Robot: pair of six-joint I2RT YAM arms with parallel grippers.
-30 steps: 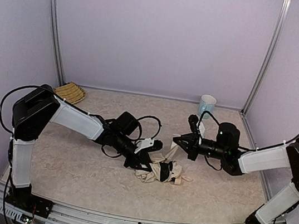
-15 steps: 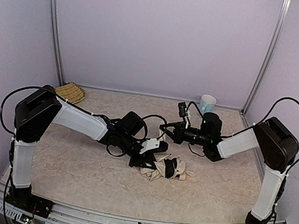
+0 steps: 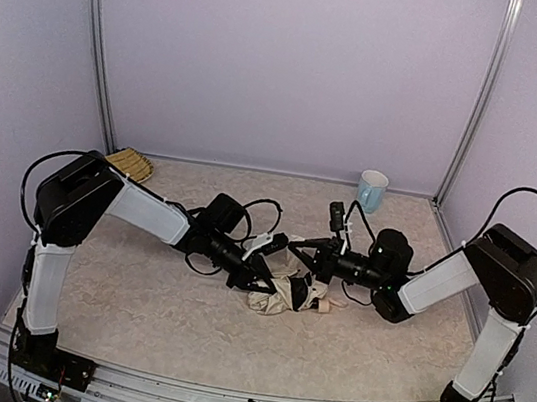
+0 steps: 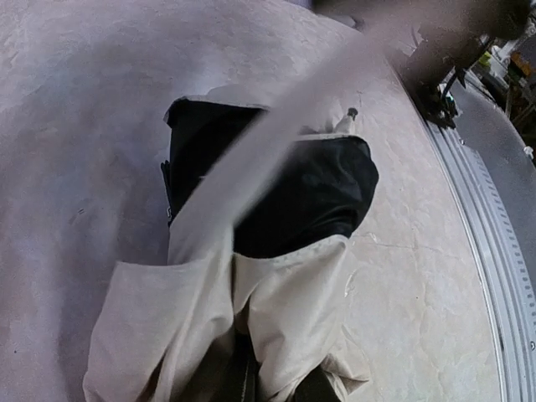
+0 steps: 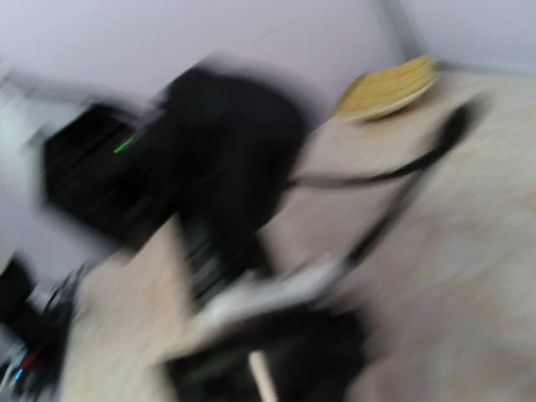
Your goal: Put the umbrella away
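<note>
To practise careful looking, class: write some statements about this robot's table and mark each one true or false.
1. The umbrella lies crumpled near the middle of the table. True.
2. The mug stands in the back left corner. False: it stands at the back right.
3. The umbrella is inside the straw basket. False: the basket sits back left, apart from it.
4. The right gripper is shut. True.
</note>
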